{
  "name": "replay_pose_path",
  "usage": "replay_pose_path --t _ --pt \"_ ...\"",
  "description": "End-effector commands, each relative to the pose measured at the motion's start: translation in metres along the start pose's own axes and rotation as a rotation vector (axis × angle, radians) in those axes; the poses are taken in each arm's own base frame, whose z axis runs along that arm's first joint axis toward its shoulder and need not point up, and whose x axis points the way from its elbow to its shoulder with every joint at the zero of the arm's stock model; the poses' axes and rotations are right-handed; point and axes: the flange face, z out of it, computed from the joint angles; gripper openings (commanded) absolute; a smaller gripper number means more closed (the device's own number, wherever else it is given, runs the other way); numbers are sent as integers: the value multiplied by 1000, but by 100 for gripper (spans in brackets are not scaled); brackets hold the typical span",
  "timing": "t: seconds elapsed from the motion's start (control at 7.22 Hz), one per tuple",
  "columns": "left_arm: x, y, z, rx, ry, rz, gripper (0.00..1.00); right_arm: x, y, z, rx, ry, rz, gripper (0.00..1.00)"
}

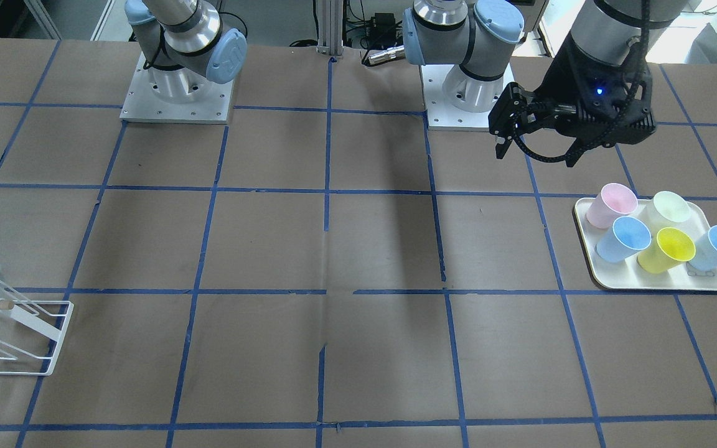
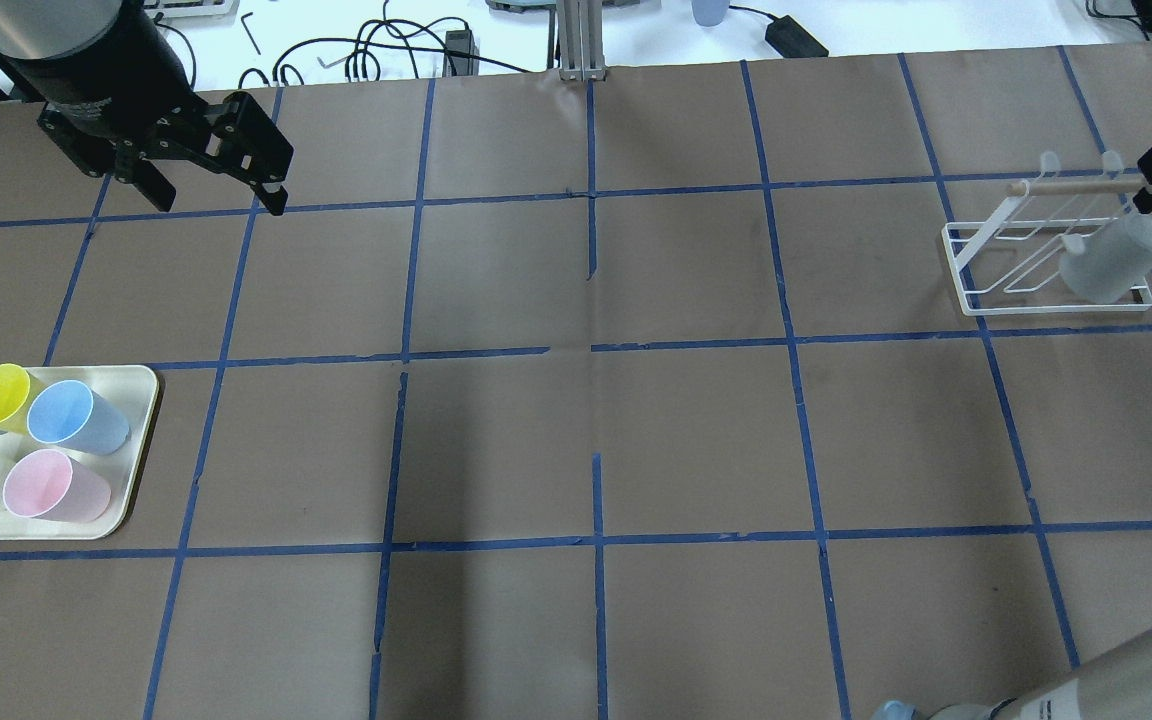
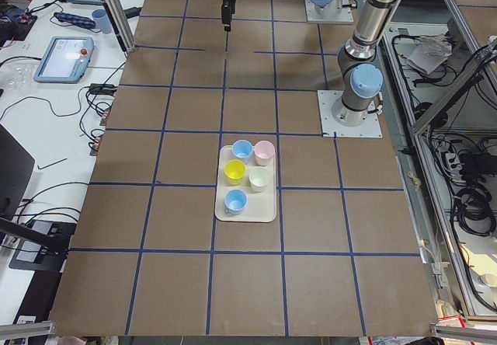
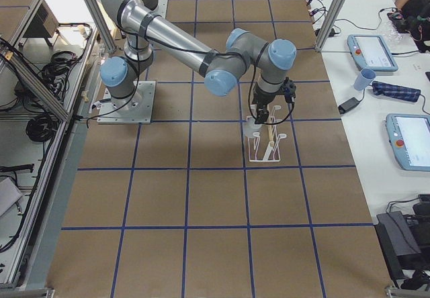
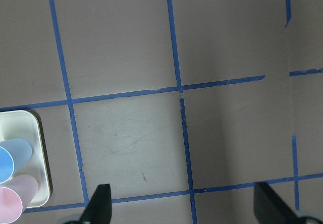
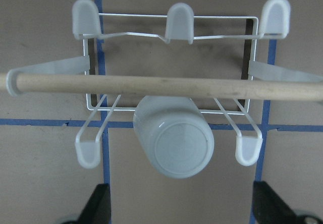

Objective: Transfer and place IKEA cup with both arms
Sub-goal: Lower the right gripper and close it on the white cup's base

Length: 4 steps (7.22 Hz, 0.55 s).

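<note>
Front camera gives me steep downward look from operators' side across brown paper-covered table with blue tape grid (image 1: 333, 249). Overhead looks forward from behind robot. Both share cream rounded-corner plastic tray (image 1: 663, 283) and white wire rack with wooden rod (image 2: 1056, 187), on opposite sides. My two side cameras sit high at table ends, far off, looking along it. Left wrist camera looks straight down, catching tray corner. Right wrist camera hangs close over rack.

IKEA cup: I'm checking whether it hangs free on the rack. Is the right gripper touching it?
Apart. The right wrist view shows the right gripper open, with a clear gap between each finger and the upside-down IKEA cup.
</note>
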Motion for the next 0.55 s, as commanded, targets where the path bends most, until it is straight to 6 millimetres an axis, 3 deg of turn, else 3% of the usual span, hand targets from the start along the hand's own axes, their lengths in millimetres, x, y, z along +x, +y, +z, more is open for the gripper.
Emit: replay_pose_path --t 0.0,0.14,0.42 --pt "0 0 0 0 2 0 100 0 4 21 -17 -12 -1 99" --pt "0 0 0 0 2 0 100 -1 3 25 -7 -5 -3 93" --pt "0 0 1 -1 3 0 100 0 3 31 -5 -6 -2 93"
